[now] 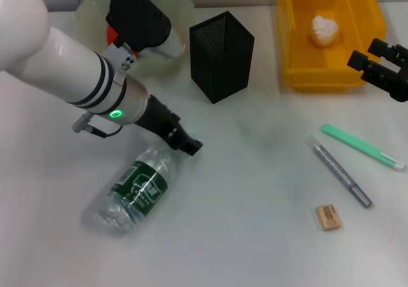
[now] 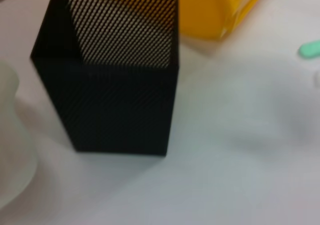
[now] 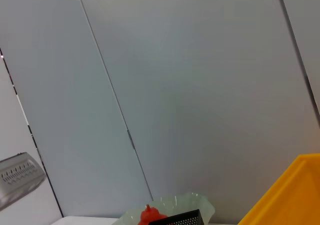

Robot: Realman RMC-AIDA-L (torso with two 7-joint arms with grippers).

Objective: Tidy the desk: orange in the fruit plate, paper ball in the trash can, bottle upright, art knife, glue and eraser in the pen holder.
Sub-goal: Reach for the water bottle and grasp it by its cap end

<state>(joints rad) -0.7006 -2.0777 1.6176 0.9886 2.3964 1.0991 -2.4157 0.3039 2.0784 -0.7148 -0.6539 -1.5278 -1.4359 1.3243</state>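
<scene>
The bottle (image 1: 135,190) lies on its side on the white desk, cap end toward my left gripper (image 1: 186,143), which sits right at its neck. The orange (image 1: 111,32) rests in the fruit plate (image 1: 182,6), mostly hidden behind my left arm; the right wrist view also catches the orange (image 3: 149,215). Inside the yellow trash can (image 1: 290,38) lies the paper ball (image 1: 324,29). The black mesh pen holder (image 1: 222,54) stands upright. A green stick (image 1: 360,145), a grey pen-shaped tool (image 1: 341,172) and the eraser (image 1: 328,217) lie at the right. My right gripper (image 1: 368,53) hovers open by the can's front right corner.
In the left wrist view the pen holder (image 2: 120,85) fills the frame, with the trash can (image 2: 215,10) behind it and the plate's rim (image 2: 10,135) beside it. I cannot tell which of the two slim items is the art knife and which the glue.
</scene>
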